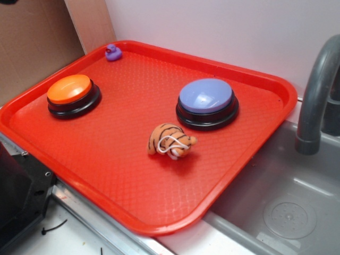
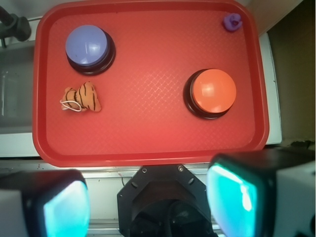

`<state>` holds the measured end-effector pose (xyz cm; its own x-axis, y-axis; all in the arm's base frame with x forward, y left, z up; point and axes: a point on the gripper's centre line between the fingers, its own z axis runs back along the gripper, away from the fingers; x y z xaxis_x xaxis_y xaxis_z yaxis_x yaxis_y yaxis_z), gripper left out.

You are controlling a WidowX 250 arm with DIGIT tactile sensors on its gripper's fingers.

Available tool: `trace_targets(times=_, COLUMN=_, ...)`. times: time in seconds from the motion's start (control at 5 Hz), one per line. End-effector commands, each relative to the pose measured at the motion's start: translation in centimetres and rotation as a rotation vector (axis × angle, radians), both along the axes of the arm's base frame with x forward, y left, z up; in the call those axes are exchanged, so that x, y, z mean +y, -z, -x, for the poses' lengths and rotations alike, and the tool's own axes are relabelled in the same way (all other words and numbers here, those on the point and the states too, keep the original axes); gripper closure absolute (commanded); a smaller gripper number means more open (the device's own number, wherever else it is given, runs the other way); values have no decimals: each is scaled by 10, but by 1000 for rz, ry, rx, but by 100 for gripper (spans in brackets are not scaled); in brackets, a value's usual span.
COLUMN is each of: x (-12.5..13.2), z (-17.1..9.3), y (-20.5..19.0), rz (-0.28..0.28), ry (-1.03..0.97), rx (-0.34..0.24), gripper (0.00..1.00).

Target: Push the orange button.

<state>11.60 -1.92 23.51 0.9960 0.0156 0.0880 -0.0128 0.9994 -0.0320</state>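
Grey sink basin (image 1: 287, 207) with a grey faucet (image 1: 316, 95) sits at the right of the exterior view; pale wall behind, brown cardboard panel (image 1: 32, 48) at the upper left.

Red tray (image 1: 122, 175) is the biggest item, textured surface, raised rim, one edge overhanging the sink. Everything else lies on it.

Lavender button (image 1: 206, 95) on a black base sits toward the sink side of the tray. Orange button (image 1: 69, 88), glossy dome on a black round base, sits on the opposite side, near the tray rim. The two are well apart. In the wrist view the orange button (image 2: 213, 92) is right of centre and the lavender button (image 2: 88, 46) is upper left.

Plush tiger (image 1: 170, 141), orange with black stripes and a white loop of cord, lies just in front of the lavender button, not touching it. Small purple duck (image 1: 112, 52) sits in the far corner of the tray, beyond the orange button.

Gripper (image 2: 148, 202) shows only in the wrist view: two fingers with cyan-lit pads at the bottom corners, spread wide, nothing between them. It is off the tray's near edge, clear of all objects. Black robot base (image 2: 165, 202) shows between the fingers.
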Motion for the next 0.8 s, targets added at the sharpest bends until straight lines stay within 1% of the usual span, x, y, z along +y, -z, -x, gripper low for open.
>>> trace_targets(times=0.0, x=0, z=0, y=0, rz=0, ry=0, rx=0, gripper=0)
trace_targets(times=0.2, x=50, z=-45, y=35, rz=-23, ry=-129, rx=-53, gripper=0)
trace_targets(times=0.4, x=81, z=-90, y=73, rz=-25, ry=-130, rx=-75, gripper=0)
trace_targets(times=0.6, x=99, z=-91, y=99, rz=-43, ry=-190, rx=-63, gripper=0)
